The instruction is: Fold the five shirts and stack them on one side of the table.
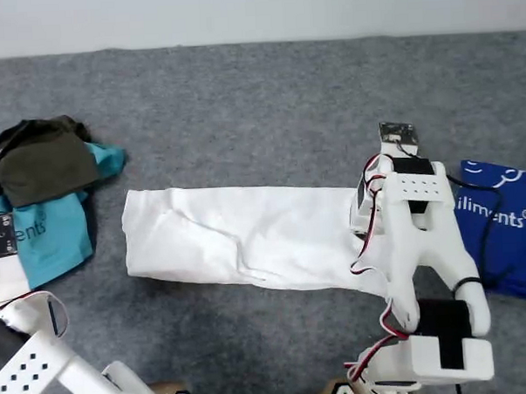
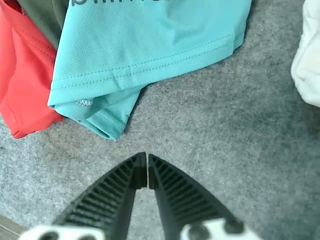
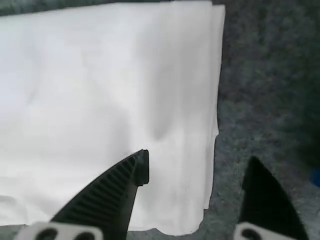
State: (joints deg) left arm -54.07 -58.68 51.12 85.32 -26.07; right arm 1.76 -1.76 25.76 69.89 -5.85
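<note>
Right pincer (image 3: 200,165) spread, straddling the end hem of the white shirt (image 1: 239,237), a long strip on the bench (image 1: 267,92). Left pincer (image 2: 147,162) pressed together, empty, off the shirt's other end. Advice: pinch the hem's full thickness squarely, then fold end over end, edges aligned.

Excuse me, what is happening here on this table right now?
Two robot arms are folding shirts on a grey carpeted table. The right gripper hangs open over one end of the long white folded shirt in the middle. The left gripper is shut, empty, near the teal shirt in a loose pile. A blue shirt lies apart.
</note>
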